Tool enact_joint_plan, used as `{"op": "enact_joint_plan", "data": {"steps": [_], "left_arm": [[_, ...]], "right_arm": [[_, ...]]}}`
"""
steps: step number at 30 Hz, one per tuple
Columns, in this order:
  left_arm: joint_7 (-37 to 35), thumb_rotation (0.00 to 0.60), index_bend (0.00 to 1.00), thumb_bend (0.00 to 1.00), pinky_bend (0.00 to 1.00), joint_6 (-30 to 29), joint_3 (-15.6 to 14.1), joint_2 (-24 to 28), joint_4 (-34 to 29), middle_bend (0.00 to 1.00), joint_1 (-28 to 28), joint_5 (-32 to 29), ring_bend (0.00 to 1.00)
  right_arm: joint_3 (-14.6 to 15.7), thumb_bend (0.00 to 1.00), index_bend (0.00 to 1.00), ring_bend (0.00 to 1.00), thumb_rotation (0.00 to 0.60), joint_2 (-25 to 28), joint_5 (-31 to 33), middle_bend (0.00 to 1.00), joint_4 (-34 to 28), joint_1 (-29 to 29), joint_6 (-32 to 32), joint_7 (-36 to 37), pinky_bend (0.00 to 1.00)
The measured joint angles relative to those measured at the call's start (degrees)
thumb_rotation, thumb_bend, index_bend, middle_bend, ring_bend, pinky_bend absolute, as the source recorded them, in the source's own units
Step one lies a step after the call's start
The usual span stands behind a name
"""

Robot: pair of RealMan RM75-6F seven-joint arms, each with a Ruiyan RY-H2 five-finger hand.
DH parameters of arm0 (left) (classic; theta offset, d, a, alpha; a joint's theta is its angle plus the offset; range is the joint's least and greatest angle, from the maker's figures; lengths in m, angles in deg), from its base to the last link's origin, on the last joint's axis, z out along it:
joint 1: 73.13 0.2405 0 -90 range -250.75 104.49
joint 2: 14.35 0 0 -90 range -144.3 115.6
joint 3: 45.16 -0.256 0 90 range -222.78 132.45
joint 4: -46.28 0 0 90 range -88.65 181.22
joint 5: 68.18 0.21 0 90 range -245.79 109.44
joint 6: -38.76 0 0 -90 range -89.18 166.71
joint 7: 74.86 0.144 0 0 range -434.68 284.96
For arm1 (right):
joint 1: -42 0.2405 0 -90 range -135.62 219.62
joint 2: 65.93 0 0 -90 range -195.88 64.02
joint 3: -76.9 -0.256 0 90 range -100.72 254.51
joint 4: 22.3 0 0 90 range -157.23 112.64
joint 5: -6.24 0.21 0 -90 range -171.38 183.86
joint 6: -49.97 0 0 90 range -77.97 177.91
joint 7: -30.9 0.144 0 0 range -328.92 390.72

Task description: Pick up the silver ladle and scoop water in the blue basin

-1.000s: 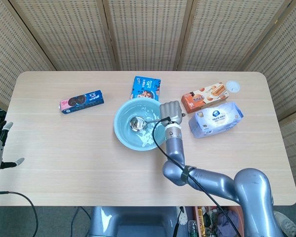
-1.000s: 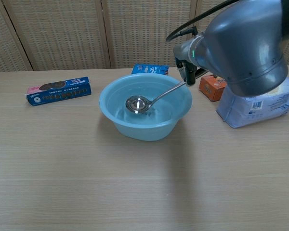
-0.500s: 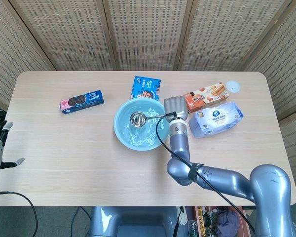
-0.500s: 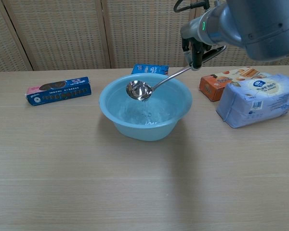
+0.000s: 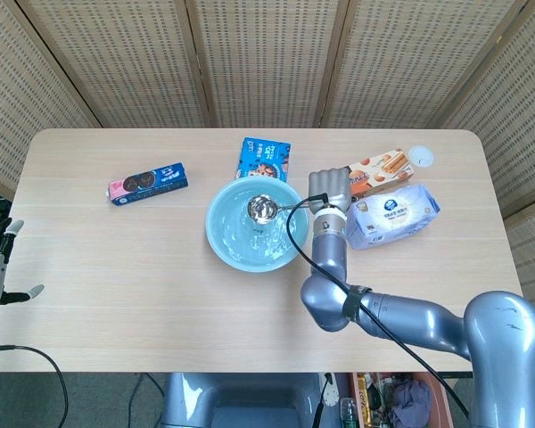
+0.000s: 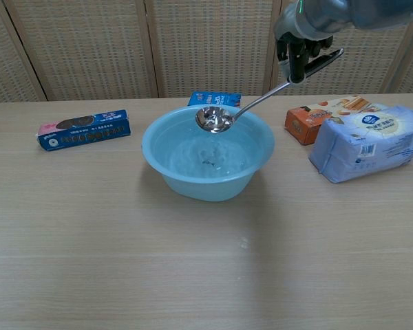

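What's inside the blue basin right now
Water fills the bottom of the basin. The ladle, held by the right hand, has its bowl raised above the water near the far rim, not resting in it. Whether the ladle bowl holds water cannot be seen.

Pale wood-grain table carries a light blue basin, a shiny silver ladle, a dark blue cookie box with a pink end, a blue snack box, an orange biscuit box and a white-and-blue tissue pack, backed by tan woven screens.
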Motion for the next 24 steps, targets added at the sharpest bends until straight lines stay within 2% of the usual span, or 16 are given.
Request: {"op": "enact_joint_plan", "data": {"steps": [13,24], "left_arm": [[0.0,0.6,0.0,0.0,0.0,0.2,0.1,0.1,-0.1,0.0,-0.1,-0.4,0.0],[-0.6,0.6,0.0,0.0,0.0,0.1,0.1,0.4,-0.1,0.0,0.0,-0.2,0.0]], "right_arm": [[-3.2,0.96,0.77,0.95,0.6,2.3,8.0,0.99,-1.7,2.5,3.1,-3.6,1.0],[-5.1,0.96,0.77,0.95,0.6,3.4,11.5,0.99,-3.1,3.7,5.2,-4.9,1.0]]}}
